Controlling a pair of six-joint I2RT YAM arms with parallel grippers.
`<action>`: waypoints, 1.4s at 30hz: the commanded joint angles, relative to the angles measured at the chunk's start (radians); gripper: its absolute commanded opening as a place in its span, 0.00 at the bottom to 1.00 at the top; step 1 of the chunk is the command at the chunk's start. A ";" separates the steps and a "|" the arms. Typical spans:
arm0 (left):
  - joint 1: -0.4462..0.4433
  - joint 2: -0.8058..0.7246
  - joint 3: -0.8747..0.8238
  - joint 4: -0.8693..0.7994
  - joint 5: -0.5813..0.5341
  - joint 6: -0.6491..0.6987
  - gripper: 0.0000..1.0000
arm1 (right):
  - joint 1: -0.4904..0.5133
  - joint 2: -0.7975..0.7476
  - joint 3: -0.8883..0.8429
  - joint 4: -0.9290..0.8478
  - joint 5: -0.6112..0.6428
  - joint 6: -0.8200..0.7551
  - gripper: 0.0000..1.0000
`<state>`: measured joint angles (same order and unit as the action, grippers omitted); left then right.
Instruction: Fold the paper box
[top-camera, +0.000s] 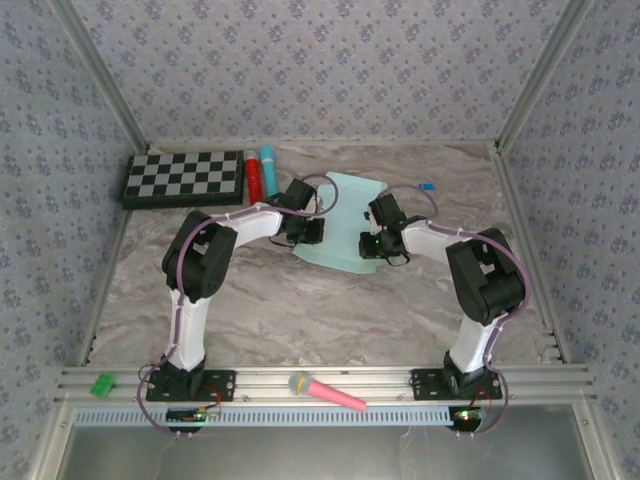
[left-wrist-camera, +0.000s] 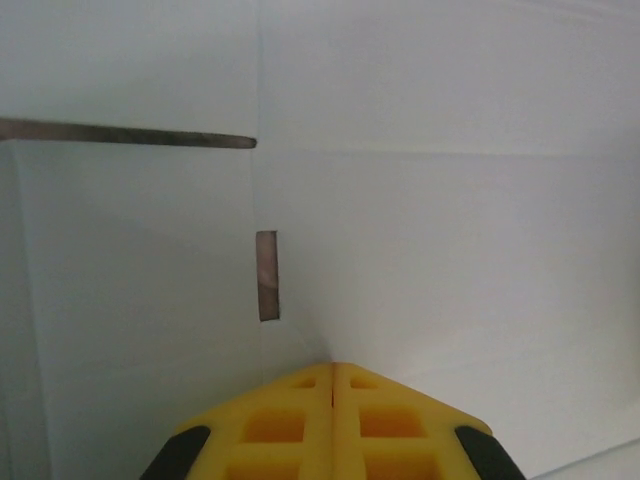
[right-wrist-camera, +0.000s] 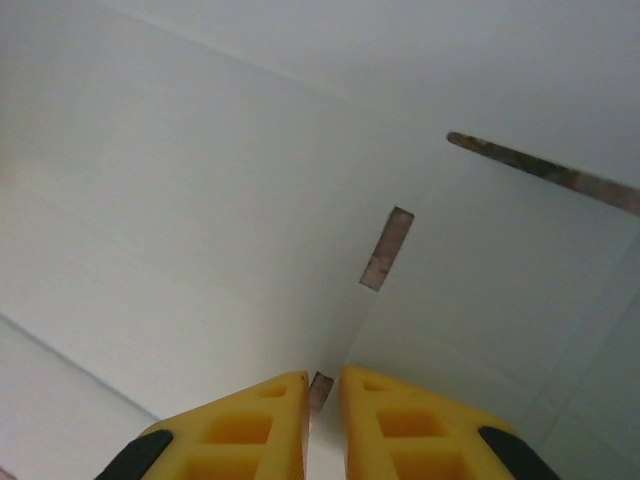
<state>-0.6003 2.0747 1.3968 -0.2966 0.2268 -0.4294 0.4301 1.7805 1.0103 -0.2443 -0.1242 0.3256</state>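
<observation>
The paper box (top-camera: 346, 205) lies as a flat pale aqua sheet in the middle of the table, with both arms reaching onto it. My left gripper (top-camera: 303, 232) is on its left part. In the left wrist view the yellow fingertips (left-wrist-camera: 333, 367) meet on a crease of the sheet (left-wrist-camera: 450, 230), below a small slot (left-wrist-camera: 266, 275). My right gripper (top-camera: 373, 243) is on the sheet's right part. In the right wrist view its fingers (right-wrist-camera: 322, 380) stand a narrow gap apart, with a raised fold of the card (right-wrist-camera: 200, 220) and a slot between them.
A checkerboard (top-camera: 184, 178) lies at the back left, with a red marker (top-camera: 254, 180) and a turquoise marker (top-camera: 268, 157) beside it. A small blue item (top-camera: 426, 187) lies at the back right. A pink microphone-like toy (top-camera: 326, 391) and a green piece (top-camera: 102, 384) rest on the front rail.
</observation>
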 joint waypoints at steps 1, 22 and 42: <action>-0.048 -0.005 -0.054 -0.059 0.002 -0.031 0.00 | -0.001 -0.009 -0.006 -0.017 0.066 0.002 0.18; -0.102 -0.074 0.224 -0.209 0.035 0.018 0.00 | -0.019 -0.288 -0.033 -0.124 0.201 -0.003 0.18; 0.024 0.317 0.582 -0.340 -0.018 0.157 0.00 | 0.053 -0.237 -0.222 0.040 0.097 0.152 0.02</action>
<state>-0.5739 2.3882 1.9705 -0.5709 0.2234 -0.2958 0.4824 1.5127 0.7967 -0.2153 -0.0231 0.4591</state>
